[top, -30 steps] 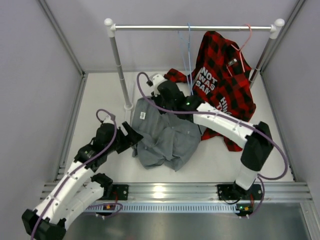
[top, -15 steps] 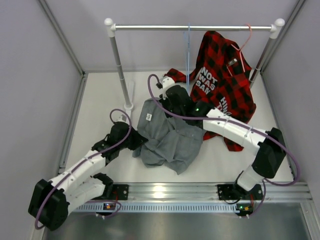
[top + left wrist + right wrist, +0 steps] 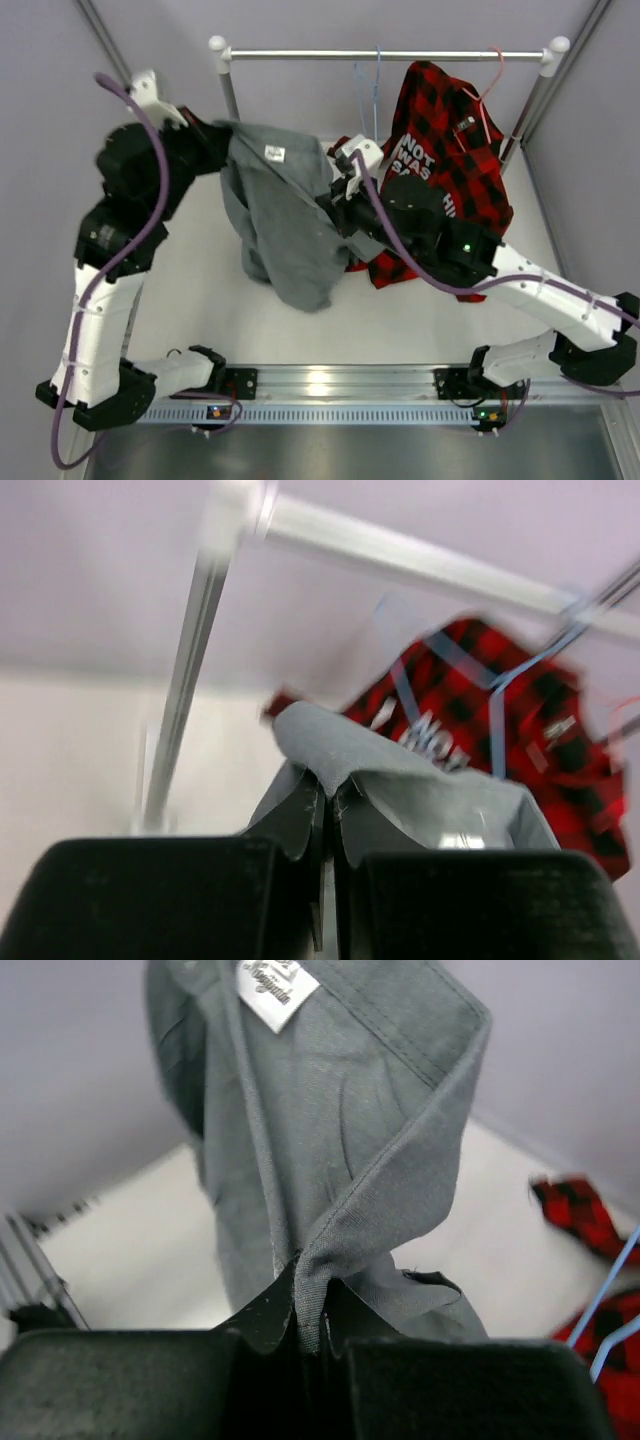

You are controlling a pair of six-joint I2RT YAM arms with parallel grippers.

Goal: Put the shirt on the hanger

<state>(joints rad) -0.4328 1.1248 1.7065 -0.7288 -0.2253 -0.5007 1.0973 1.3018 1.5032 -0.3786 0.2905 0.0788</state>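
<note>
Above the far left part of the table (image 3: 190, 290), the top view shows the grey shirt (image 3: 285, 215) held up in the air between both arms. The left gripper (image 3: 212, 135) is closed on the shirt's upper left edge near the rail's left post (image 3: 232, 110). The right gripper (image 3: 338, 195) is clamped on its right edge, and the rest of the fabric hangs in folds below. The light-blue wire hanger (image 3: 376, 85) hangs by its hook from the rail (image 3: 320, 55) near its middle, just to the right of the shirt. A red-and-black plaid shirt (image 3: 450, 150) hangs on a pink hanger (image 3: 490, 80) toward the rail's right end.

From the left wrist, the left gripper (image 3: 327, 785) has its jaws pressed together on a ridge of the grey shirt (image 3: 400, 780). The blurred light-blue wire hanger (image 3: 520, 675) and the red-and-black plaid shirt (image 3: 560, 740) show beyond it, under the rail (image 3: 400, 555).

From the right wrist, the right gripper (image 3: 308, 1310) pinches a folded hem of the grey shirt (image 3: 340, 1110). A white label (image 3: 275, 985) sits at the top of the fabric. A bit of the light-blue wire hanger (image 3: 615, 1300) shows at the right edge.
</note>
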